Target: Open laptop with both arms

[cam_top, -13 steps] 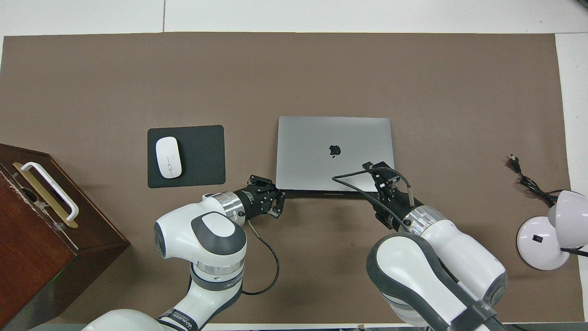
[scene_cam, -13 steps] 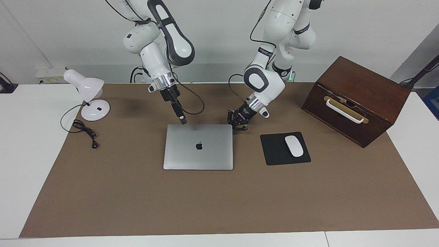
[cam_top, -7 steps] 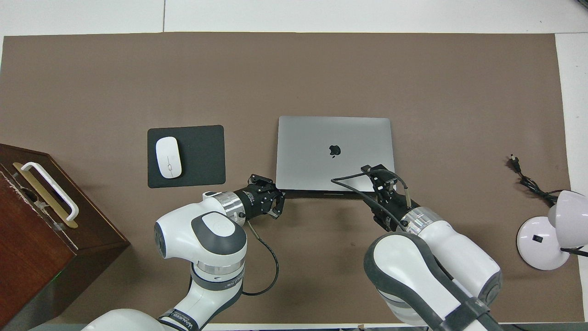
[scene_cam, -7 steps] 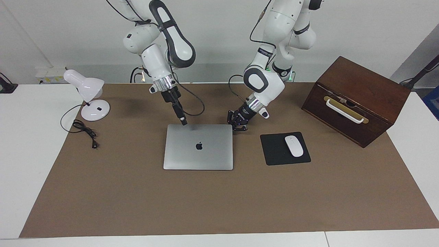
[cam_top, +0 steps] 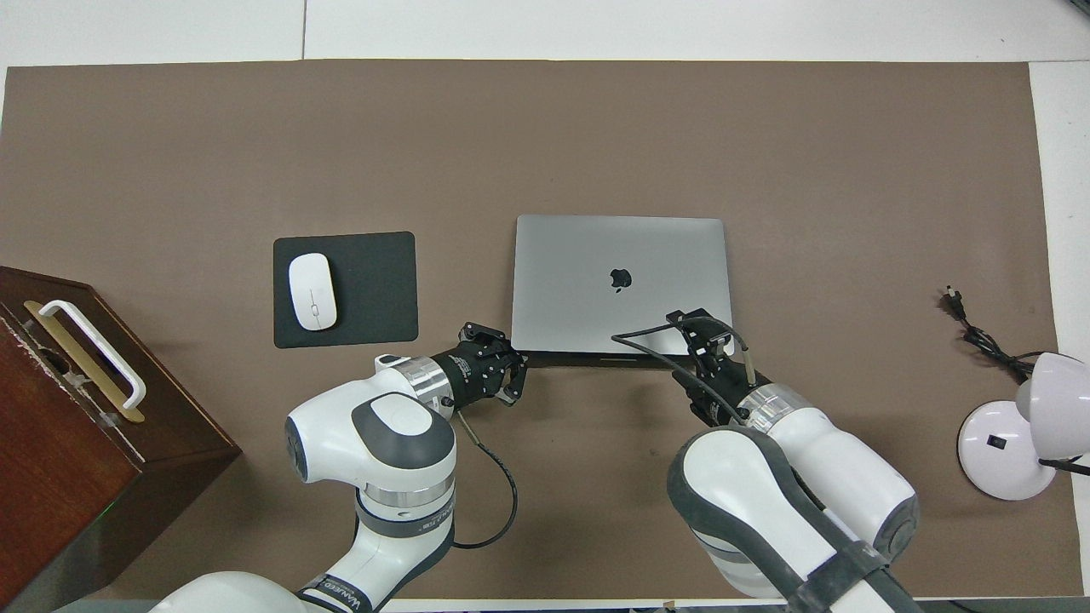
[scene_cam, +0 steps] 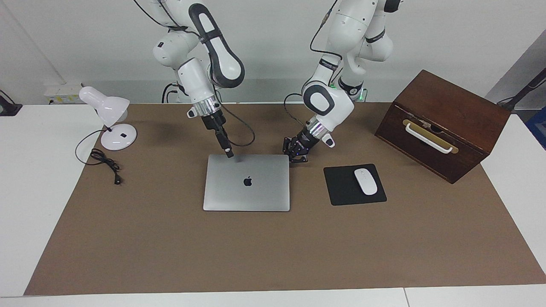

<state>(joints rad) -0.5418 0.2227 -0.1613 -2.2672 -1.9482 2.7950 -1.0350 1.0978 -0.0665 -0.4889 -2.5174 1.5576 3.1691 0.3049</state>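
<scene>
Two grippers sit at the edge of a closed laptop [scene_cam: 246,182] that lies nearest the robots. The left gripper [scene_cam: 298,158] has its fingertips shut together, holding nothing; it rests low on the brown mat [scene_cam: 273,247], just beside the laptop's corner toward the left arm's end of the table. From the overhead view it points sideways at that corner, and whether it touches the casing cannot be told. The right gripper [scene_cam: 229,154] points steeply down, its tip at the lid close to the corner toward the right arm's end. Whether its fingers are open or closed cannot be told, nor whether it presses the lid or hangs just over it.

The laptop lies flat near the middle of the mat, lid fully down, apple logo up. Beside it, toward the left arm's end, a white mouse [scene_cam: 366,181] rests on a black mouse pad [scene_cam: 341,187]; a wooden box [scene_cam: 443,123] stands beside that. A white desk lamp [scene_cam: 111,119] stands at the right arm's end.

This looks like the setting-up step: both arms are placed, but the lid is not yet lifted. The next move likely calls for one gripper to steady the base while the other works under the lid's edge and raises it gently, without sliding the laptop.
</scene>
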